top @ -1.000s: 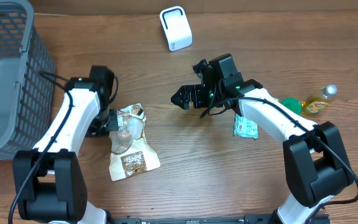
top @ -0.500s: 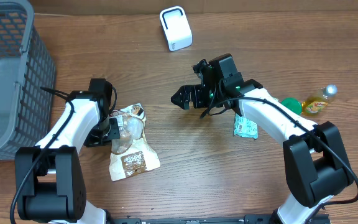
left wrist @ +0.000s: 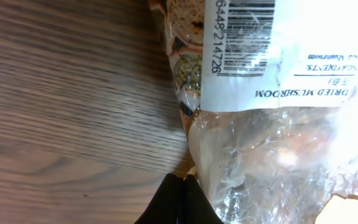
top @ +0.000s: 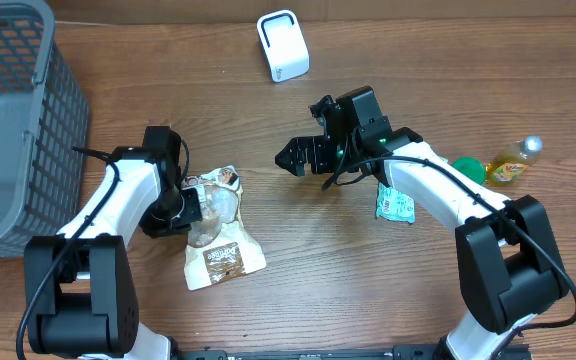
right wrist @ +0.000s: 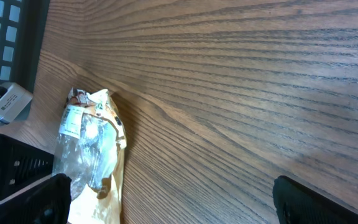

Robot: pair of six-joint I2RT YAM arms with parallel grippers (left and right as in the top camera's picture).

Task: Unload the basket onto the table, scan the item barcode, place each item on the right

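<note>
A brown wooden table (top: pixel 298 250) fills the overhead frame from edge to edge, its grain running left to right in long, fine streaks with darker bands toward the top. A grey mesh basket (top: pixel 63 110) stands on it in the upper left corner. The light is soft and even, throwing only faint, short shadows. In the left wrist view, a pale sheen lies across the boards at lower left.

Overhead looks straight down; both wrist views share the pouch (top: pixel 223 258), left one closest.
</note>
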